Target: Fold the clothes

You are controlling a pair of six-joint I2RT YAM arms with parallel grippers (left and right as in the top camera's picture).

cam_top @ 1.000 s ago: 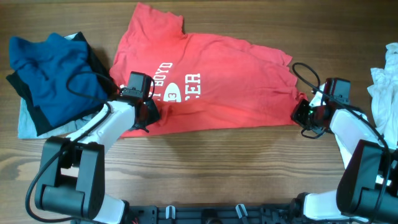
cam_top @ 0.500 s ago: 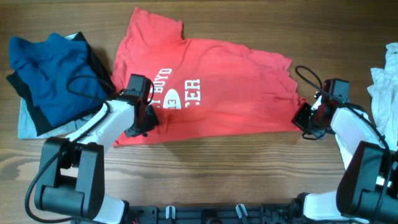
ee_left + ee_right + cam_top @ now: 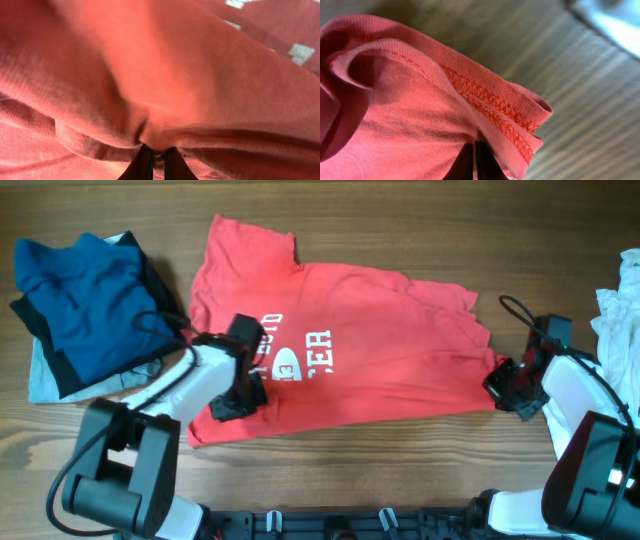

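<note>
A red T-shirt [image 3: 370, 360] with white lettering lies spread across the middle of the wooden table. My left gripper [image 3: 232, 402] is shut on the shirt's lower left part, and red cloth [image 3: 150, 100] fills the left wrist view above the closed fingers [image 3: 158, 159]. My right gripper [image 3: 503, 383] is shut on the shirt's right hem; the right wrist view shows the stitched hem [image 3: 495, 105] folded over the closed fingers [image 3: 473, 157].
A pile of dark blue, black and pale blue garments [image 3: 85, 305] lies at the left. A white garment [image 3: 618, 315] lies at the right edge. Bare wooden tabletop [image 3: 380, 455] runs along the front.
Both grippers have moved toward the front, dragging the red shirt with them. The shirt's lower edge now lies nearer the table's front.
</note>
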